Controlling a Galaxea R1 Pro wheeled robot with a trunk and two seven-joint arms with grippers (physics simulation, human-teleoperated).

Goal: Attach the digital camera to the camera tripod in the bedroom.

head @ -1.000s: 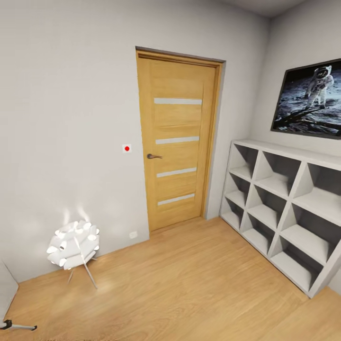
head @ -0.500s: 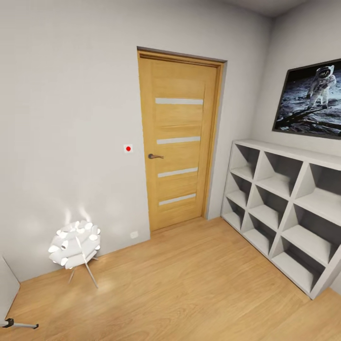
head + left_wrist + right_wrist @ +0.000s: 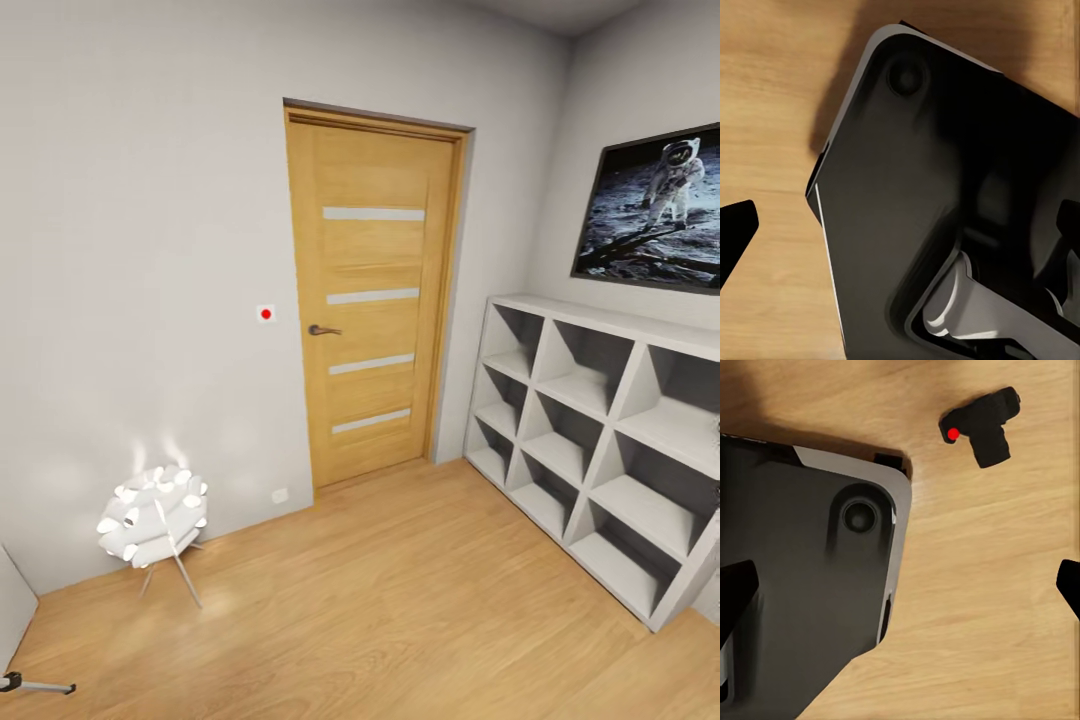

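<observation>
1. The digital camera lies on the wood floor just beside a corner of my dark base, seen in the right wrist view; nothing touches it.
2. A silver leg with a black foot, likely the camera tripod, pokes in at the floor's lower left edge in the head view, near the floor lamp.
3. Right gripper: dark fingertips sit at opposite picture edges, so I judge it spread and holding nothing. Left gripper: I cannot tell its state.
4. Beyond stand the door and shelf unit.
5. Risk: driving or turning the base could clip or run over the camera, since it lies so close.
</observation>
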